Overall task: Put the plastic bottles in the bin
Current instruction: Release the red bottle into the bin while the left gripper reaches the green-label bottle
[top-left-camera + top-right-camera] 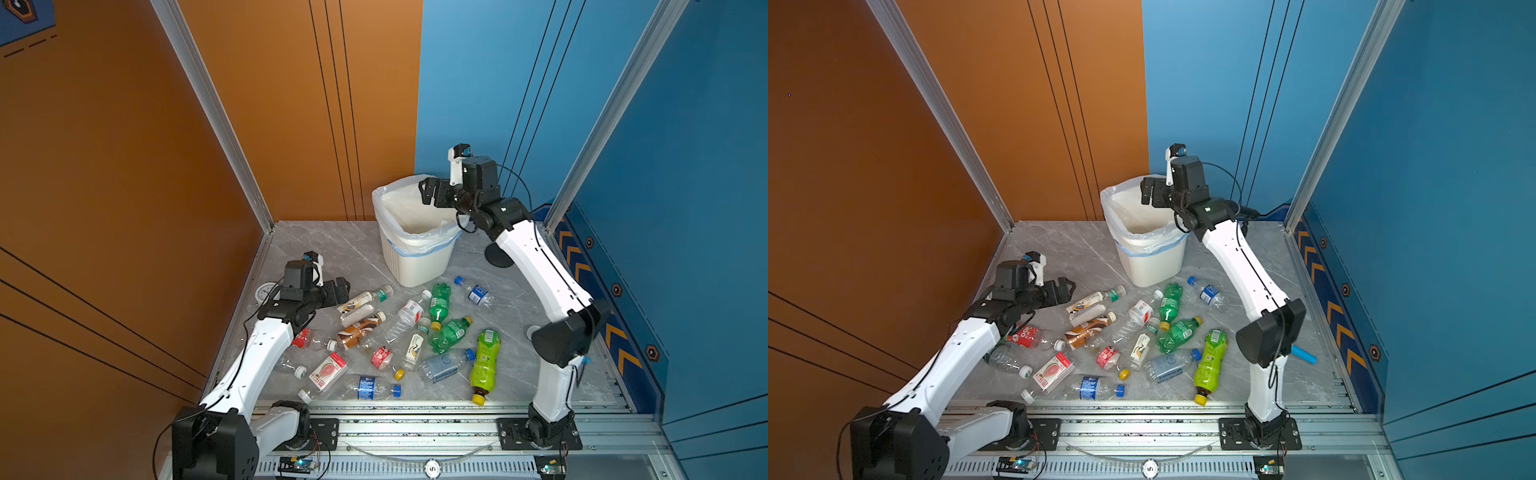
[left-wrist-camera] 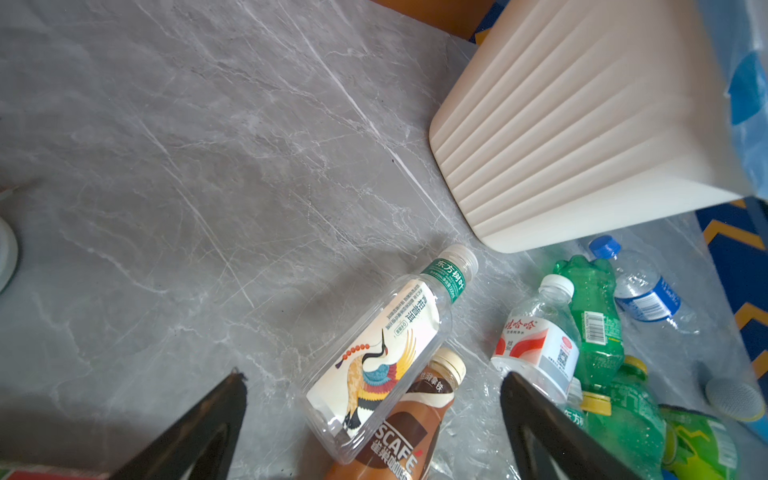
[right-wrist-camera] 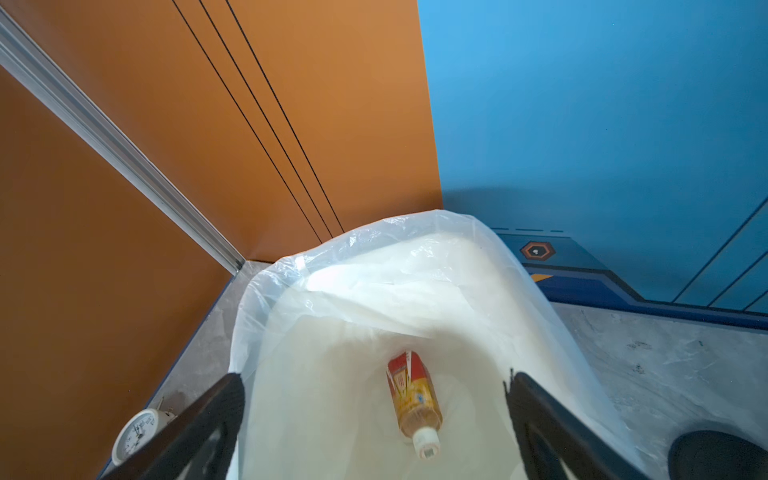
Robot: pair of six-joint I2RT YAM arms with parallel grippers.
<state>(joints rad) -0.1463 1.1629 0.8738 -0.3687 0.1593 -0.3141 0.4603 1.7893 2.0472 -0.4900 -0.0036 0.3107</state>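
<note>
Here, brown bottle (image 2: 415, 419) lettered "SCAFE", crane-label bottle (image 2: 374, 357) marked 东方树叶.

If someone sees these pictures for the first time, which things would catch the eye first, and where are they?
A litter of small plastic bottles, clear, green, brown and lime-yellow, lies across the grey marble table in front of the tall white ribbed bin. The open right gripper hangs over the bin's mouth, and one amber bottle with a red label is inside it.
</note>
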